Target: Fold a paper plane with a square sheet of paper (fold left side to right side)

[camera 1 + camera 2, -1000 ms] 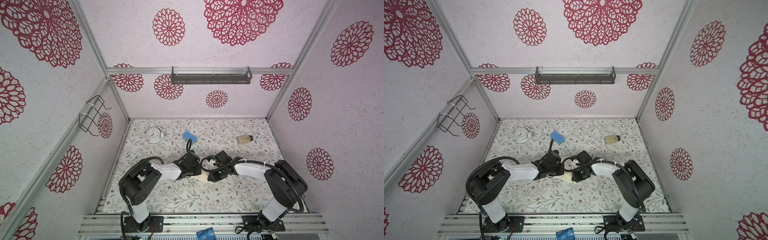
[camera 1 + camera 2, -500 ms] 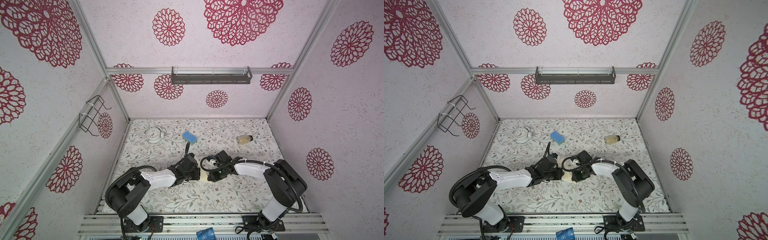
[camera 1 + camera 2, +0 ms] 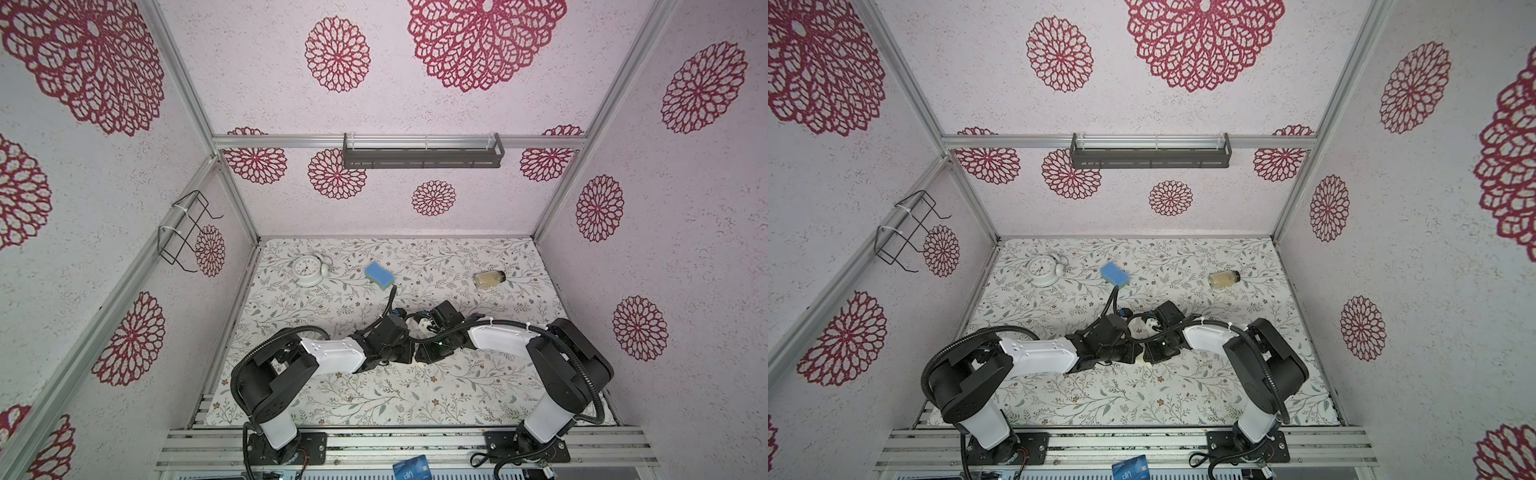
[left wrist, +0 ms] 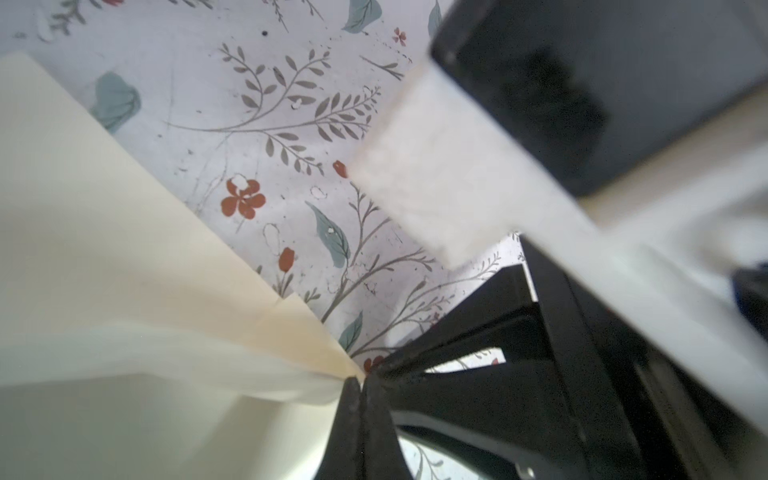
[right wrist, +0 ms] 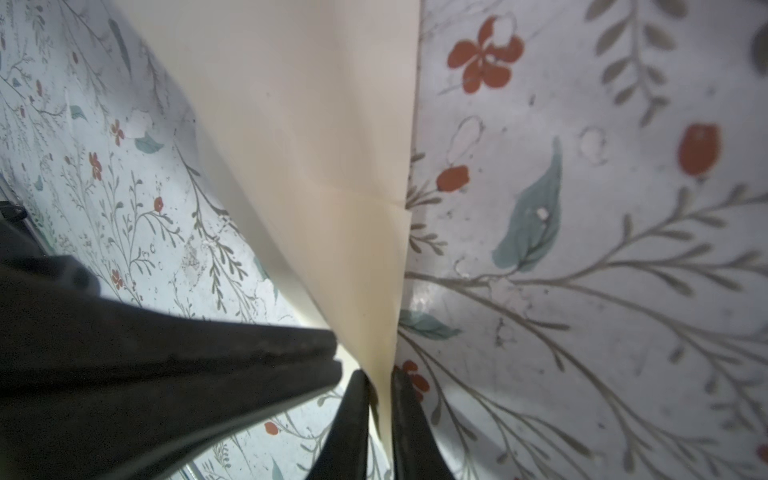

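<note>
The square sheet of paper (image 4: 104, 249) is cream, creased and partly lifted off the floral table. In both top views the two wrists cover nearly all of it; a sliver (image 3: 420, 363) (image 3: 1144, 360) shows below them. My left gripper (image 4: 360, 380) (image 3: 410, 353) (image 3: 1133, 351) is shut, pinching a pointed corner of the paper. My right gripper (image 5: 380, 382) (image 3: 419, 356) (image 3: 1147, 353) meets it tip to tip at mid-table. Its jaws stand narrowly apart, the paper's edge (image 5: 311, 124) running between them against one finger. No paper plane shape shows.
At the back of the table (image 3: 415, 399) lie a white alarm clock (image 3: 307, 270), a blue sponge (image 3: 379, 275) and a small jar (image 3: 489, 279) on its side. A grey shelf (image 3: 422, 151) hangs on the back wall, a wire rack (image 3: 183, 230) on the left wall.
My left gripper has shifted right with the paper corner until it meets the right gripper. The right jaws have narrowed around the paper's edge.
</note>
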You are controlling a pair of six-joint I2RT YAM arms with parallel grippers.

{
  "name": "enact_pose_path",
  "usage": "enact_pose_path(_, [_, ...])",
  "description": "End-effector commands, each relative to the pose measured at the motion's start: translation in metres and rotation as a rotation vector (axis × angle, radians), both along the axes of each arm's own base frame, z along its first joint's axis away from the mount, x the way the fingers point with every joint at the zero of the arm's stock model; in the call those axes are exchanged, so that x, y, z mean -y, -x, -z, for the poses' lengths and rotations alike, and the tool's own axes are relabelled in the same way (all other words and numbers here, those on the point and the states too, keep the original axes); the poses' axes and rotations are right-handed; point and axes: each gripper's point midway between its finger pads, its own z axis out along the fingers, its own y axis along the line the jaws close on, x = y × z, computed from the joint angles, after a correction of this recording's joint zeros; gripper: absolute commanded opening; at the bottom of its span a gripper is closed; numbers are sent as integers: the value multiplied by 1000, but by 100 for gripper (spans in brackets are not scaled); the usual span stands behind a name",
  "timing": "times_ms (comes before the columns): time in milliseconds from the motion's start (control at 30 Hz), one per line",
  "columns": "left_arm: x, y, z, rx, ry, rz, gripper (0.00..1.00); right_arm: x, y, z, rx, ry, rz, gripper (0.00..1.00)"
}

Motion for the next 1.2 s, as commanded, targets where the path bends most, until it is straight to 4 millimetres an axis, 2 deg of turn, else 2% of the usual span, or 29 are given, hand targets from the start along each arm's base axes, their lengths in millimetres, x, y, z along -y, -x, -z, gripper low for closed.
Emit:
enact_pose_path(0, [6, -10, 0, 39, -20, 15, 0, 12, 11, 16, -54, 52, 11, 15])
enact_pose_path(533, [-17, -21, 27, 10, -134, -41, 0, 12, 11, 16, -55, 50, 12, 15])
enact_pose_path(867, [-24, -23, 34, -1, -149, -57, 0, 12, 12, 16, -58, 43, 10, 15])
enact_pose_path(967, [-25, -22, 35, -4, -143, -62, 0, 7, 10, 6, -50, 9, 19, 19])
enact_pose_path(1067, [-26, -20, 37, -12, -139, -71, 0, 2, 0, -21, 10, -46, 63, 34])
enact_pose_path(1167, [-27, -19, 38, -19, -128, -82, 0, 1, -9, -45, 66, -73, 115, 40])
